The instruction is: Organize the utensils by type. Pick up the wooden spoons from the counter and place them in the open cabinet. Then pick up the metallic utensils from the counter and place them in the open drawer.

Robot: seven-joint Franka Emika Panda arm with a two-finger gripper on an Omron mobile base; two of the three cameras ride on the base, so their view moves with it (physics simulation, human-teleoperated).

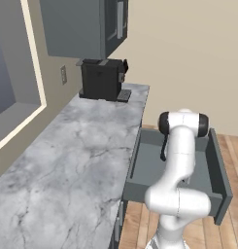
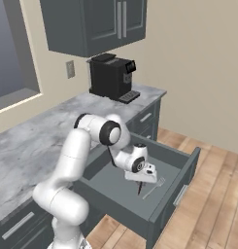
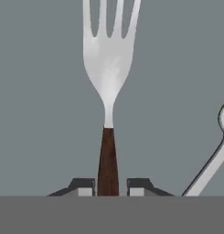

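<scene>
Fork, silver-headed with a dark brown handle, lay on the slate floor of the open drawer at center frame in the hand view. Gripper straddled its handle, fingertips slightly parted with small gaps either side. Another silvery utensil lay at lower right.

1. I count one fork, silver with a dark brown handle.
2. I see one other silvery utensil beside it; its type I cannot tell.
3. One open drawer.
4. One black coffee machine on the single marble counter.
5. One wall cabinet with two silver handles.
6. One wall outlet.
</scene>
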